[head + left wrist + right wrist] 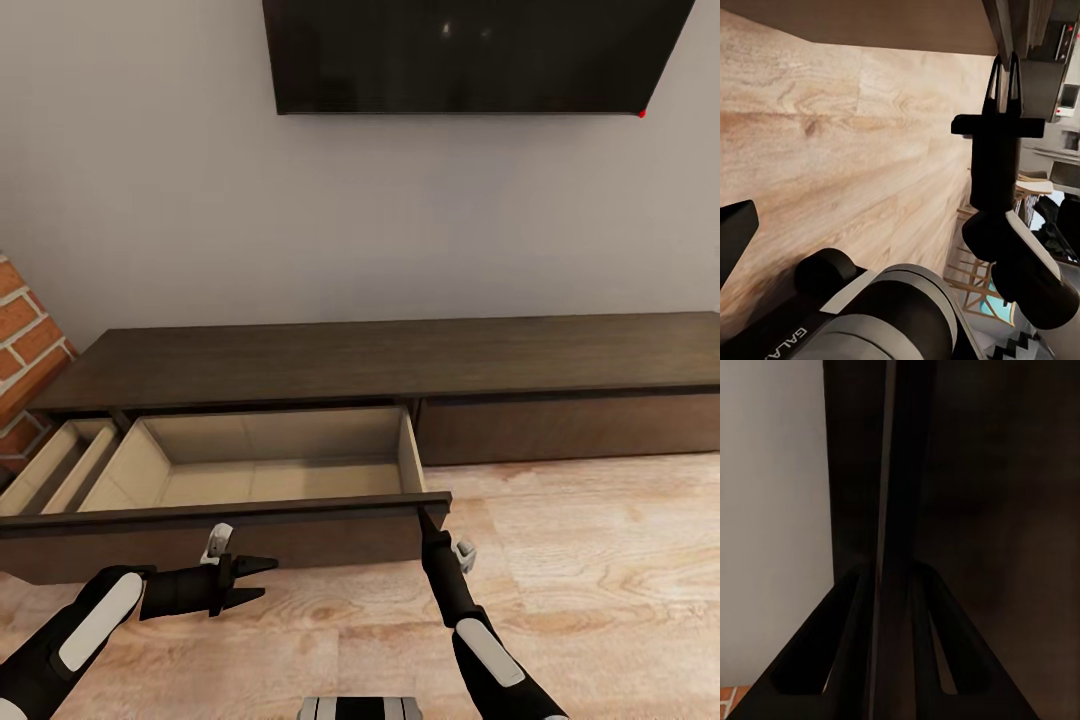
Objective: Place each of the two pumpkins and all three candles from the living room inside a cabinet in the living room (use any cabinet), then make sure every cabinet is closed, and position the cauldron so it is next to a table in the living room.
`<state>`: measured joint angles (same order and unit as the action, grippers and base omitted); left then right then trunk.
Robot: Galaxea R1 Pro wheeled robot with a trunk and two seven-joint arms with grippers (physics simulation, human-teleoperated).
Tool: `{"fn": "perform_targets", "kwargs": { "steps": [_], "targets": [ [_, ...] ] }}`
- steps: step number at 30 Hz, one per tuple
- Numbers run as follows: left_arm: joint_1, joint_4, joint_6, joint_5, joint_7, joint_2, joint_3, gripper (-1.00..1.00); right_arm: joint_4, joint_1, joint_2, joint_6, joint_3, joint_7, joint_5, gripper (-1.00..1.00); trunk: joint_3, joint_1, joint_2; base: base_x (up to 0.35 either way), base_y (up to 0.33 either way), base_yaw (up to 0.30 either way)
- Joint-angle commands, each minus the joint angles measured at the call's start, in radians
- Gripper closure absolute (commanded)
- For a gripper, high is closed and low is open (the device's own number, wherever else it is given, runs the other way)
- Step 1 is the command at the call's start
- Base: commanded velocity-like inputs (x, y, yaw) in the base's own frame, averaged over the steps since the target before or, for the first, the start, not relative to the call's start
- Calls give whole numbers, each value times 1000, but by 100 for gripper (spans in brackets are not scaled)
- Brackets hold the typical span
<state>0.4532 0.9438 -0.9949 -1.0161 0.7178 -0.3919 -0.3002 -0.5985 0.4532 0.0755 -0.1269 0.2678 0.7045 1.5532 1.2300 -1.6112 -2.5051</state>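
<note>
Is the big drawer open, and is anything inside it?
Open and empty. The drawer is pulled out from the cabinet, showing bare beige insides. The right end effector is at its front corner.

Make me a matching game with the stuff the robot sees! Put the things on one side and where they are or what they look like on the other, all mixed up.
Things:
1. cabinet drawer
2. TV screen
3. right gripper
4. brick wall

Descriptions:
A. hanging on the grey wall above the cabinet
B. pulled out, pale beige inside, nothing in the part we can see
C. red-orange, at the cabinet's left end
D. at the right corner of the open drawer's front

Right pairs: 1-B, 2-A, 3-D, 4-C
</note>
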Motion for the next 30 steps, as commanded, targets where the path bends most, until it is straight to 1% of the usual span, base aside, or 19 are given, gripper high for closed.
{"fn": "perform_targets", "kwargs": {
  "steps": [1, 9, 10, 23, 30],
  "targets": [
    [1, 0, -3, -1, 3, -1, -2, -100, -1, -8, 0, -10, 30, 27, -4, 100, 1, 0, 0, -2, 0, 0],
    [1, 0, -2, -1, 3, -1, -2, -100, -1, -8, 0, -10, 30, 27, -4, 100, 1, 0, 0, 0, 0, 0],
    [1, 0, -3, -1, 3, -1, -2, -100, -1, -8, 0, -10, 30, 27, -4, -100, 1, 0, 0, 0, 0, 0],
    [1, 0, -2, -1, 3, -1, -2, -100, -1, -8, -1, -10, 30, 26, -4, -100, 1, 0, 0, -3, 0, 0],
    [1, 0, -3, -1, 3, -1, -2, -100, -1, -8, -2, -10, 30, 26, -4, -100, 1, 0, 0, -160, 0, 0]
  ]
}}
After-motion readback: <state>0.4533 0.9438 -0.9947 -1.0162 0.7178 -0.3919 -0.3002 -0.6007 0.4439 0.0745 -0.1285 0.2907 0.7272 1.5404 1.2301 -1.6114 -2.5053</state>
